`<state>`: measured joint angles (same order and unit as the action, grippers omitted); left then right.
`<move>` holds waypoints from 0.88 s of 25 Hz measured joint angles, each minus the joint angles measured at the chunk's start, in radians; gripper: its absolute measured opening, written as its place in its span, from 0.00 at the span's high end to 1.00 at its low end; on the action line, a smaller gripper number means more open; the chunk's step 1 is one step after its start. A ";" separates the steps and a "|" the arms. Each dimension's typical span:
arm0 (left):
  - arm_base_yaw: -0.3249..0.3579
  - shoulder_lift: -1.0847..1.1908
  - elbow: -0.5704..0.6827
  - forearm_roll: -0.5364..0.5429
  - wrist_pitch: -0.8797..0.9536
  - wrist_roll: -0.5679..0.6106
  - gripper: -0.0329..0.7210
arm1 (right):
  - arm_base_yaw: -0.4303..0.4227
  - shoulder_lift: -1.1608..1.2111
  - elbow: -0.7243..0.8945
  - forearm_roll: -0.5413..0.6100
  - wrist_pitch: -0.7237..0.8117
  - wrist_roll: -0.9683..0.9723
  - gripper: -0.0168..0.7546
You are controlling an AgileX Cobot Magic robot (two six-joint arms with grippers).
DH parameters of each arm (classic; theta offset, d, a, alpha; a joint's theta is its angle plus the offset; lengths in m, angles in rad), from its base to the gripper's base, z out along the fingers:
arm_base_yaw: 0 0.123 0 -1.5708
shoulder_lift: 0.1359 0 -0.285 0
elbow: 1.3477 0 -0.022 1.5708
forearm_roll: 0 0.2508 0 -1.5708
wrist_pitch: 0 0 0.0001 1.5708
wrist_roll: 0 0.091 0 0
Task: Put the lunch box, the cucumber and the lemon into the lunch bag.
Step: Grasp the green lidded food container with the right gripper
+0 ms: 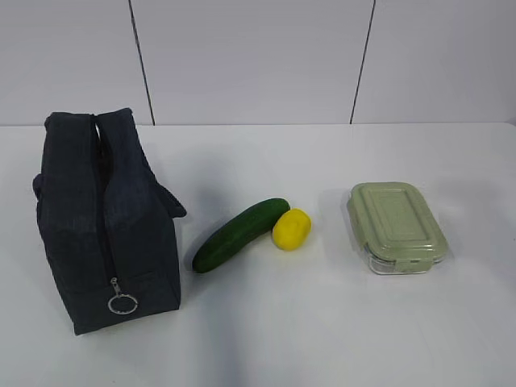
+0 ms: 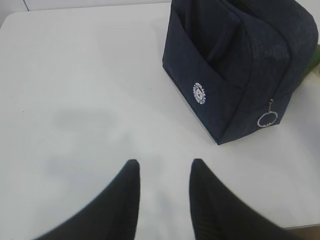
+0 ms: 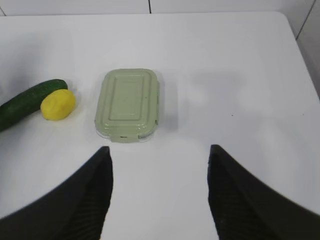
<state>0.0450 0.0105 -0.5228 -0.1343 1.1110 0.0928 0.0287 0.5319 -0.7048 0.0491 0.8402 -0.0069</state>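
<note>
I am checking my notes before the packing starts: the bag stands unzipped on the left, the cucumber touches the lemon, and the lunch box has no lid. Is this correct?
One detail is wrong: the lunch box does have its lid on, a pale green one, as the right wrist view shows. The rest holds: the bag stands unzipped on the left, and the cucumber touches the lemon.

Right wrist view: cucumber point(image 3: 27, 102) cut off at left edge. Left wrist view: lunch bag point(image 2: 235, 65) top cropped; its logo point(image 2: 199, 93) too small to read

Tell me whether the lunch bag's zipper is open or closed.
Open. The lunch bag shows a gap along its seam, and the ring pull hangs at the zipper's lower end.
</note>
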 joint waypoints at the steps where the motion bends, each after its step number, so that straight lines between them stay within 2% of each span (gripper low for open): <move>1: 0.000 0.000 0.000 0.000 0.000 0.000 0.64 | 0.000 0.024 -0.004 0.015 -0.021 0.000 0.38; 7: 0.000 0.000 0.000 0.000 0.000 0.000 0.64 | 0.000 0.100 -0.008 0.098 -0.062 0.000 0.38; 12: 0.000 0.000 0.000 0.000 0.000 0.000 0.64 | 0.000 0.257 -0.012 0.143 -0.098 -0.023 0.38; 18: 0.000 0.000 0.000 0.000 0.000 0.000 0.64 | -0.001 0.499 -0.064 0.443 -0.113 -0.332 0.38; 22: 0.000 0.000 0.000 0.000 0.000 0.000 0.64 | -0.002 0.673 -0.155 0.576 -0.075 -0.521 0.38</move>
<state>0.0450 0.0105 -0.5228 -0.1343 1.1110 0.0928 0.0264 1.2053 -0.8594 0.6253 0.7655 -0.5281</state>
